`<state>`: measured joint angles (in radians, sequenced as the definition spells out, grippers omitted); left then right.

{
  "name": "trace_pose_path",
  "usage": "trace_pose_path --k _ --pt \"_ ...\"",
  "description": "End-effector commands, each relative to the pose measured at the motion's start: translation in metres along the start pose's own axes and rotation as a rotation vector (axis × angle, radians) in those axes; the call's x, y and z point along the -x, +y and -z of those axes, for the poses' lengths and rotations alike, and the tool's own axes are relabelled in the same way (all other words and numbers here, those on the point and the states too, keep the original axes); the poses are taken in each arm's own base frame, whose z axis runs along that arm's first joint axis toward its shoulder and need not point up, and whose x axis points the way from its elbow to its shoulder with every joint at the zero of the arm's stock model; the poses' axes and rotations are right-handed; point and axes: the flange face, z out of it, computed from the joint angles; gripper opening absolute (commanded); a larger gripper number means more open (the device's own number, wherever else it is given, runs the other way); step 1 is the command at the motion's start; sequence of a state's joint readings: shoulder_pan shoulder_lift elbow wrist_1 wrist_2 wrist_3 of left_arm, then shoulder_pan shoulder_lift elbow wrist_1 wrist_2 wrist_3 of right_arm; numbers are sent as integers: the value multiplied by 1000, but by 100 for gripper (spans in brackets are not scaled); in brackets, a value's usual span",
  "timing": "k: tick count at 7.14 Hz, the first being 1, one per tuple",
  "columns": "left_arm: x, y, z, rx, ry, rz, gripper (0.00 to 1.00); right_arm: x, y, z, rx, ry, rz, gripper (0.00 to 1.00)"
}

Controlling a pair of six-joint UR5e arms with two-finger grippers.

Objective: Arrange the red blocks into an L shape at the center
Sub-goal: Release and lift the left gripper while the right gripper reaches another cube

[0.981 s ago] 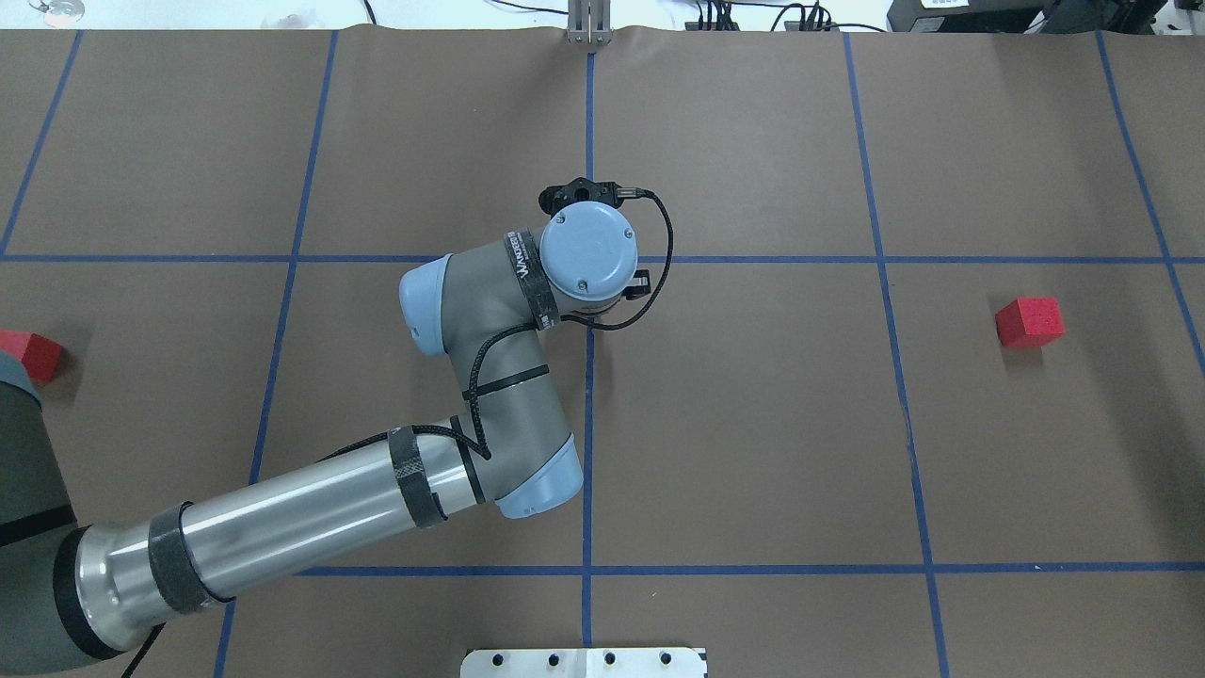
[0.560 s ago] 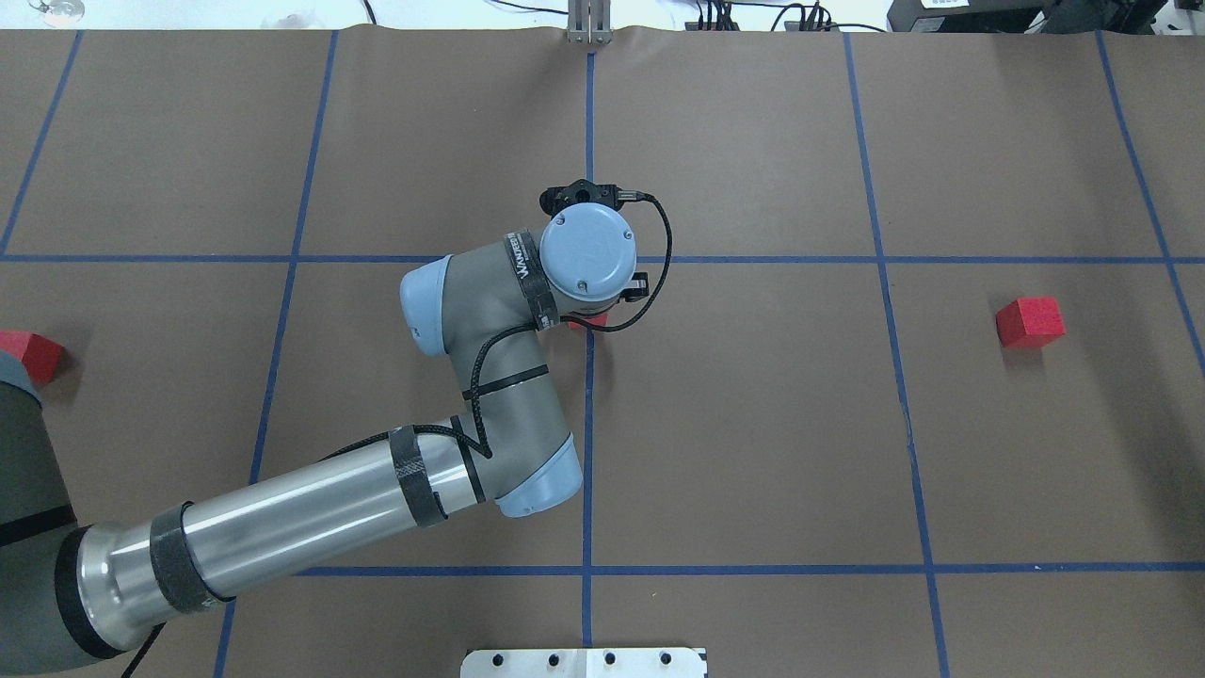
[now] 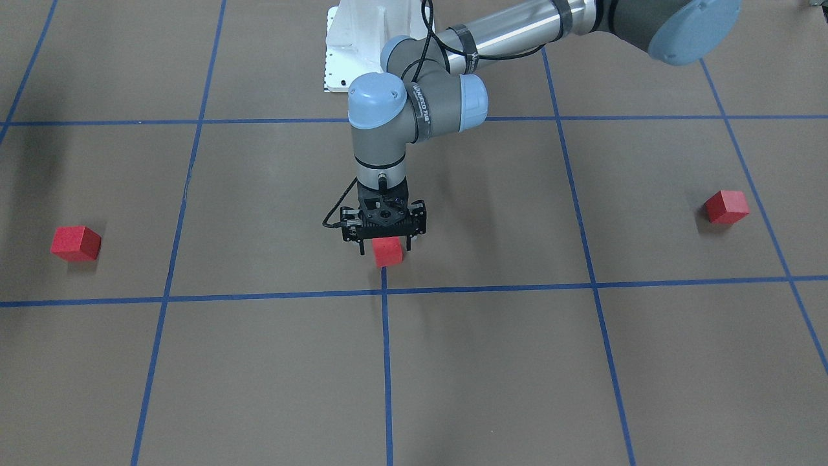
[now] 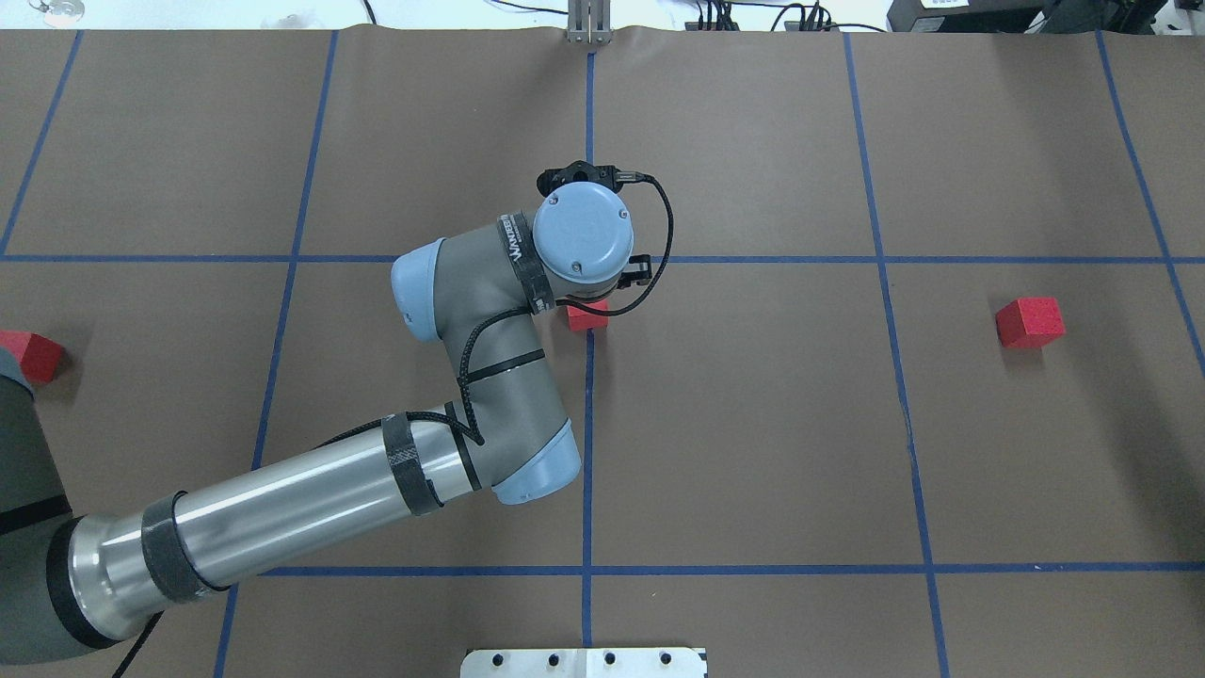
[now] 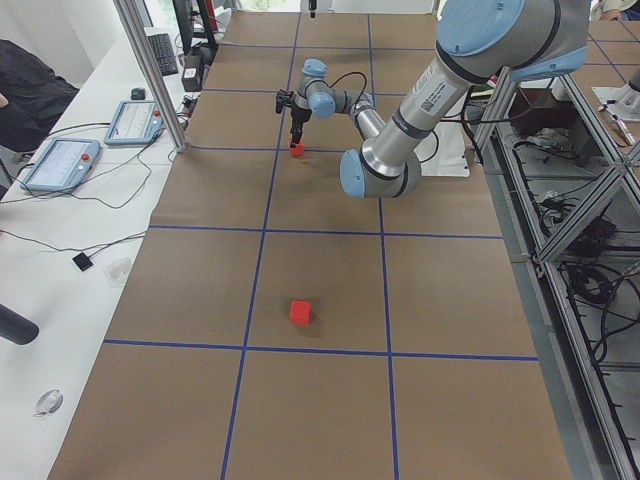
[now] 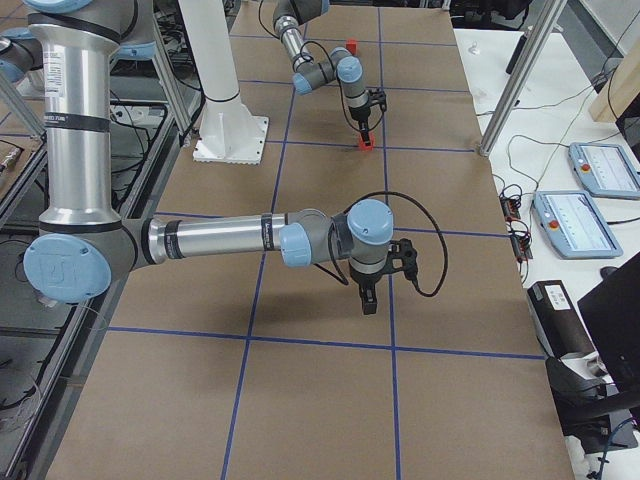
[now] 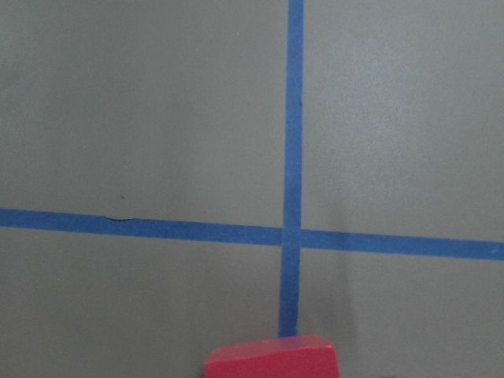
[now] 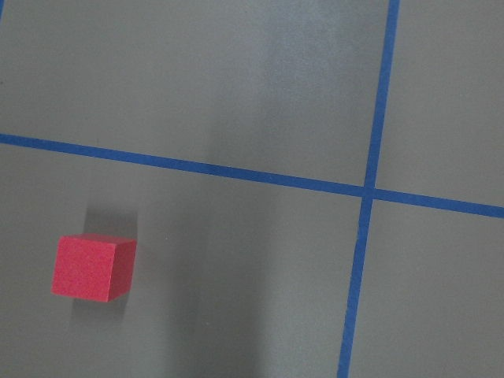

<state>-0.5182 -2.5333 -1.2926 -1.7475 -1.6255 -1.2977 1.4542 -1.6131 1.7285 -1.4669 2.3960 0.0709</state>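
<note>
One red block (image 3: 388,251) rests on the blue tape line just on the robot's side of the center crossing (image 3: 383,289). My left gripper (image 3: 385,244) points down at a slight tilt over it, open, with a finger on each side and a small gap. The block also shows in the overhead view (image 4: 586,315) and at the bottom of the left wrist view (image 7: 272,358). A second block (image 4: 1031,322) lies far right and a third (image 4: 28,353) at the far left edge. My right gripper (image 6: 368,303) shows only in the exterior left and right views, so I cannot tell its state.
The robot's white base plate (image 4: 584,662) is at the table's near edge. Operators' tablets (image 5: 60,165) and a metal post (image 5: 150,70) stand along the far side. The right wrist view shows a block (image 8: 93,268) beside another tape crossing (image 8: 366,191).
In the overhead view my left wrist has shifted slightly up and left. The red block beneath it, hidden a second ago, now shows below the wrist.
</note>
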Motion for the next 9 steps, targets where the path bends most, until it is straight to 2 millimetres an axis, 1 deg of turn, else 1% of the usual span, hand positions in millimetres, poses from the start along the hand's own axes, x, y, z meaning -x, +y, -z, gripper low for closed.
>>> trace_pose_path --k 1,2,3,4,5,6,7,8,9 --pt "16 -36 47 -11 63 35 100 16 -6 5 -61 -20 86 99" --pt "36 -56 69 -28 53 58 100 30 -6 -8 -46 -43 110 99" --pt "68 -74 94 -11 74 87 100 63 -8 -36 9 -68 -8 99" --pt "103 -92 118 11 100 117 100 91 -9 -59 0 -58 -63 99" --pt "130 -100 127 22 99 138 100 119 -7 -81 -1 -63 -128 99" --pt "143 -98 124 25 92 142 100 143 -7 -103 -21 -35 -141 99" --pt "145 -97 122 24 89 143 100 160 -13 -115 -16 -28 -127 99" --pt "146 -98 121 23 87 143 100 166 -22 -116 -21 -33 -120 99" --pt "153 -95 114 29 75 146 100 161 -21 -126 -4 -23 -126 99"
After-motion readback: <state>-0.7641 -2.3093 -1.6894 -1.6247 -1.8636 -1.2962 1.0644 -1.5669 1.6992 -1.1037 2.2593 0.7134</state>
